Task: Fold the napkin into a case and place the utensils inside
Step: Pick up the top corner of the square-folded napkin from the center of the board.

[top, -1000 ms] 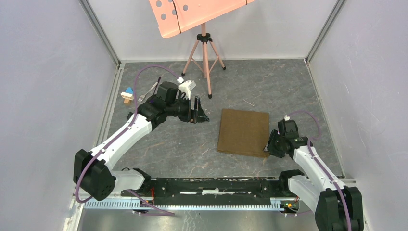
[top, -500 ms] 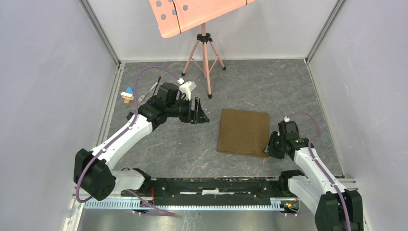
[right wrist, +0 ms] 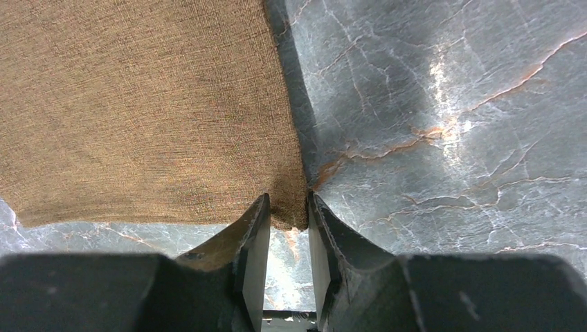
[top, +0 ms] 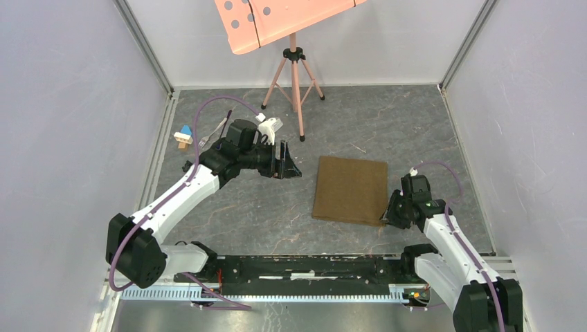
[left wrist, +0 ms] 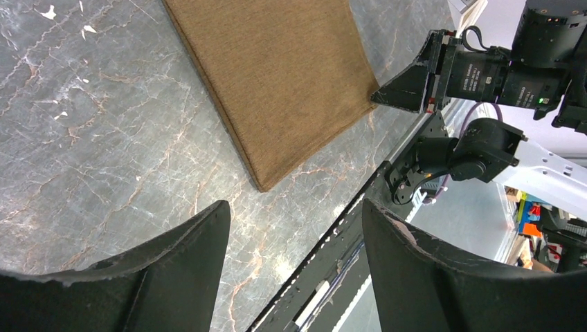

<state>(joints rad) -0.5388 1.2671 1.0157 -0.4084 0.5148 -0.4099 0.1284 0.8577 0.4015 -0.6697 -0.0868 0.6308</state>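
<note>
Lying flat on the table (top: pixel 277 207), the napkin (top: pixel 350 189) has its near right corner between the 2 fingers (right wrist: pixel 253 235) of the right hand (right wrist: pixel 287 207), which stand close together, cloth filling the gap; whether they grip it cannot be told. The left hand (left wrist: pixel 294 214) hangs spread, well apart to the napkin's left.

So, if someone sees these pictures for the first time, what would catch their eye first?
Most likely the salmon-pink perforated music stand on its tripod, at the far edge of the dark grey marbled table. Next comes the plain olive-brown cloth napkin, lying flat right of centre, with the right gripper at its near right corner, one finger on each side. The left gripper hangs wide open to the napkin's left.
</note>
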